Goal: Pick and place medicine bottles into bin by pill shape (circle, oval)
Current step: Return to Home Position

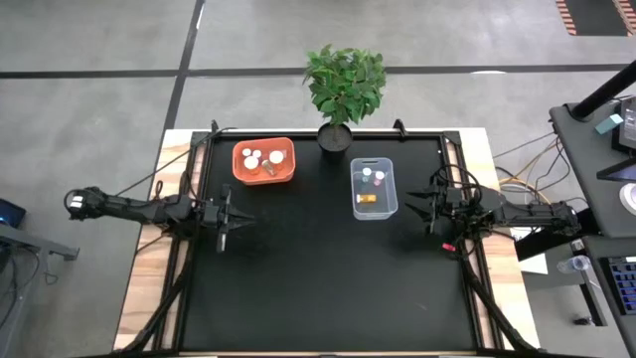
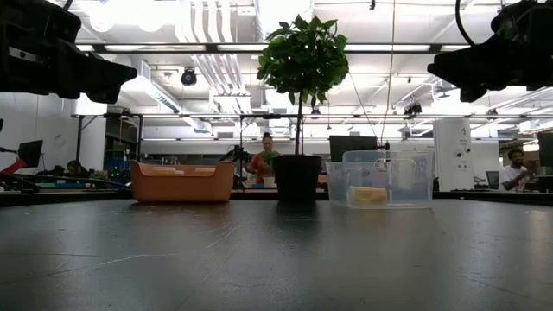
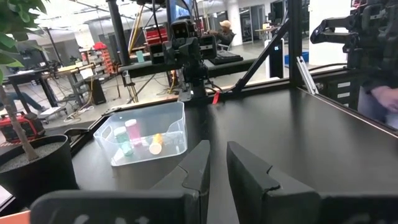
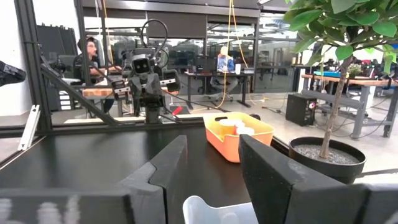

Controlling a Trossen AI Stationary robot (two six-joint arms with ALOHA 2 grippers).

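Bottles look fully sorted: white-capped medicine bottles (image 1: 256, 157) lie in the opaque orange bin (image 1: 291, 149), and others with coloured contents lie in the see-through plastic bin (image 1: 383, 209). I see none on the matte black bench (image 1: 318, 288). The left hand (image 3: 217, 149) hangs near the bench's left side, fingers slightly parted and empty. The right hand (image 4: 214, 142) hangs opposite, parted wider, also empty. Both are clear of the bins.

A potted plant (image 1: 345, 85) stands at the black worktop's (image 1: 318, 288) far edge, farther back than the left gripper (image 1: 238, 221) and the right gripper (image 1: 415, 206), roughly midway between them. Behind the right gripper, off the worktop, stands a grey desk (image 1: 586, 129).
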